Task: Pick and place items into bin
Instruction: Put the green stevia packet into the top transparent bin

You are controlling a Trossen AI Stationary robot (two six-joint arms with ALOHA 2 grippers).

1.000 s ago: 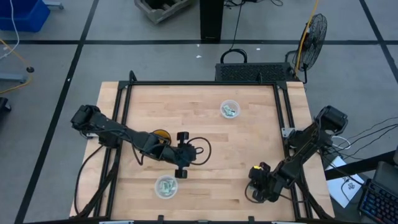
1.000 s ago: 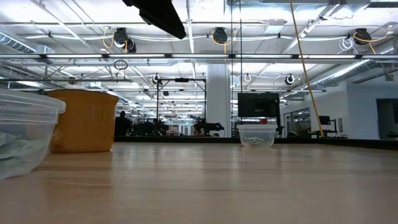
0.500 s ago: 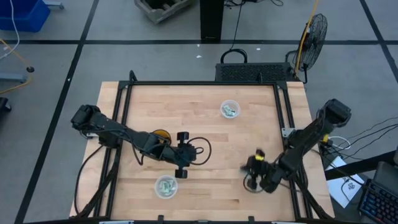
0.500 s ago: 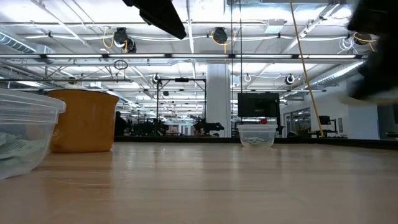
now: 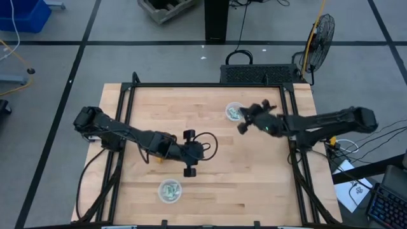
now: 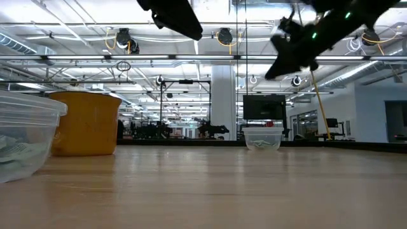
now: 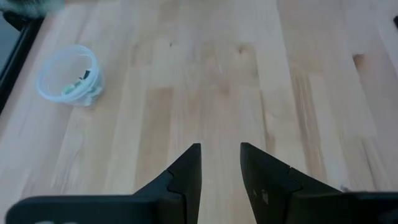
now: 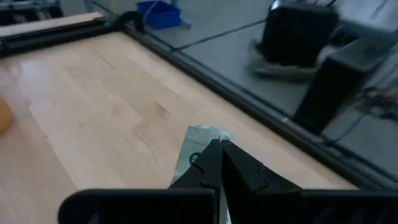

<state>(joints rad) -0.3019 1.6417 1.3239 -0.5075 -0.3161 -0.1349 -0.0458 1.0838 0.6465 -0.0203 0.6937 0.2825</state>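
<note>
My right gripper (image 5: 242,121) hovers high over the table's far middle, beside a clear cup (image 5: 234,112) that holds pale green-and-white packets. It is shut on one such packet (image 8: 200,138). My left gripper (image 5: 189,154) is open above the table's middle. The left arm partly covers the amber-orange cup (image 5: 159,156). A second clear cup with packets (image 5: 170,189) stands on its base near the table's near edge. In the low view the right gripper (image 6: 272,71) is raised well above the far cup (image 6: 262,138). My right gripper pinches the packet between its two fingers (image 8: 211,163). The packet's free end (image 8: 198,135) sticks out past the fingertips. The fingers slant down from the table's right side. The packet is lifted clear of the table.
A black frame (image 5: 203,85) runs along the far edge and down both sides of the wooden table. Bare wood (image 5: 254,178) lies between the cups and toward the near right corner. The left wrist view shows a clear cup (image 7: 68,76) ahead of the open fingers.
My right gripper has swung from the near right corner up and toward the far edge and the left, ending beside the far clear cup. My left gripper has shifted a little toward the right. The cups have stayed in place.
</note>
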